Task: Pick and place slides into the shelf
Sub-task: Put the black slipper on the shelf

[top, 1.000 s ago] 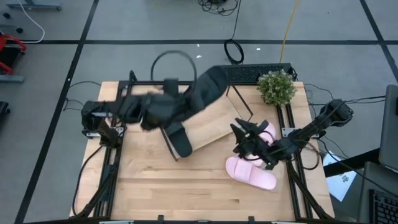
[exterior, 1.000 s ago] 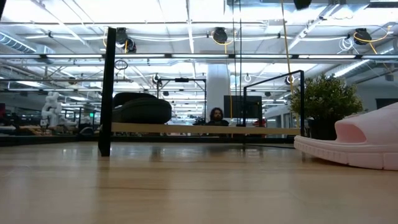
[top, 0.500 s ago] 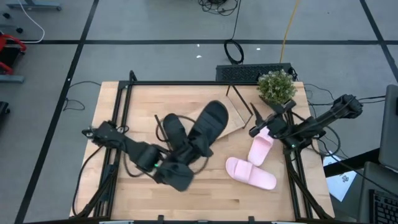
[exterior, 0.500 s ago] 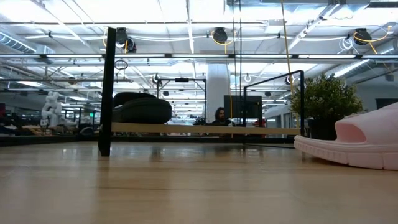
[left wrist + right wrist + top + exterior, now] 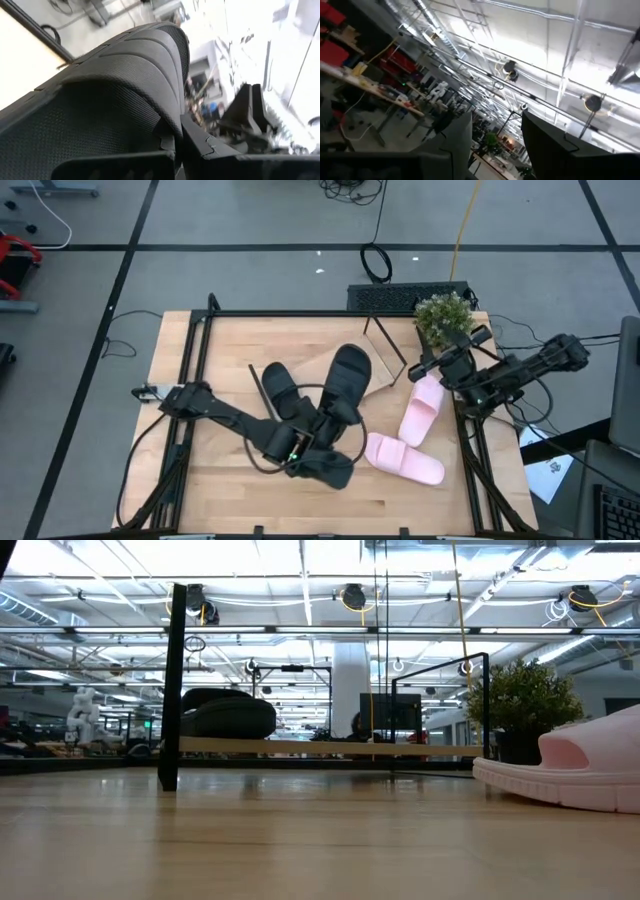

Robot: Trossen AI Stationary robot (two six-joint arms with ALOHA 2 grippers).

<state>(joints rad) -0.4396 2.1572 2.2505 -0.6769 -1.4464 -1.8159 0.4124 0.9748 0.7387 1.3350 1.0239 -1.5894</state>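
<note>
A matte black slide (image 5: 341, 383) slants over the shelf (image 5: 375, 375), a light board in a thin black frame. It is held at its near end by my left gripper (image 5: 322, 430), and it fills the left wrist view (image 5: 115, 90). A second black slide (image 5: 279, 390) lies on the board's left end; in the low view it (image 5: 226, 716) rests flat on the board (image 5: 330, 748). Two pale pink slides (image 5: 420, 411) (image 5: 403, 458) lie soles down on the tabletop. My right gripper (image 5: 428, 366) hangs open above the table's far right, near the plant, touching nothing. My left gripper is shut on the black slide at its near end (image 5: 326, 420), coming from the table's left side. In the wrist view a dark finger (image 5: 210, 150) lies against the slide's textured surface (image 5: 150, 125); the exact part is hidden by the slide itself. The slide is lifted and tilted.
A potted plant (image 5: 444, 318) stands at the table's far right corner, close to my right arm. A black keyboard (image 5: 385, 297) lies beyond the far edge. The table's black frame rails run along both sides. Bare wood lies near the front left (image 5: 225, 485).
My left arm has come down from high above the shelf and swung toward the table's near edge, bringing the black slide lower over the board. My right gripper has drawn back from over the pink slides toward the far right corner, leaving the farther pink slide uncovered on the table.
</note>
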